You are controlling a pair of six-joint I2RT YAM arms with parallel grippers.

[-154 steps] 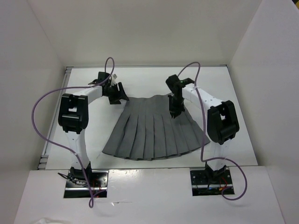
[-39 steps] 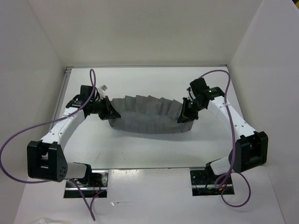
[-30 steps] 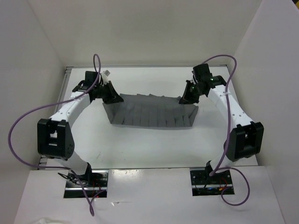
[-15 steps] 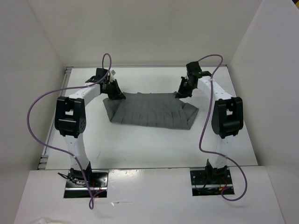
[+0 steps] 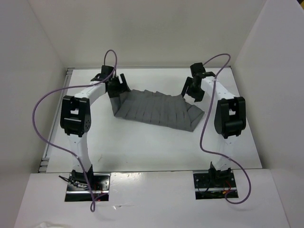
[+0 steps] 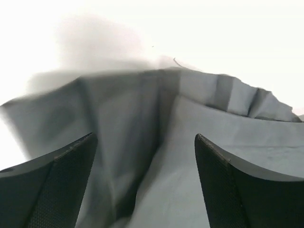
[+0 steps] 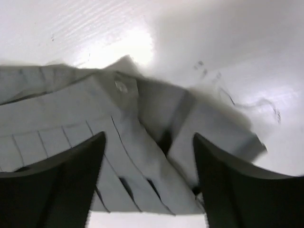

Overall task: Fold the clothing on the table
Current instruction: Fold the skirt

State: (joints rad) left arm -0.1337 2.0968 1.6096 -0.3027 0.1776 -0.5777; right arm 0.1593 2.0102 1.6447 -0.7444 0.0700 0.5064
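The left gripper [image 5: 118, 85] is seen spread wide and empty, with the skirt [image 5: 156, 110] lying on the table [image 5: 142, 147] just below it. The right gripper [image 5: 192, 90] is likewise spread and empty. The rumpled corner beneath it could be snagged, and the fold undone.

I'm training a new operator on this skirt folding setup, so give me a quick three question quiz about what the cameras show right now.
1. True or false: the skirt lies spread out in a full fan.
2. The left gripper is: A open, B shut on the skirt, C out of view.
3. Fill in: seen from above, the right gripper hovers at the skirt's ___ end.
Key: 1 false, it is folded into a band; 2 A; 3 right.
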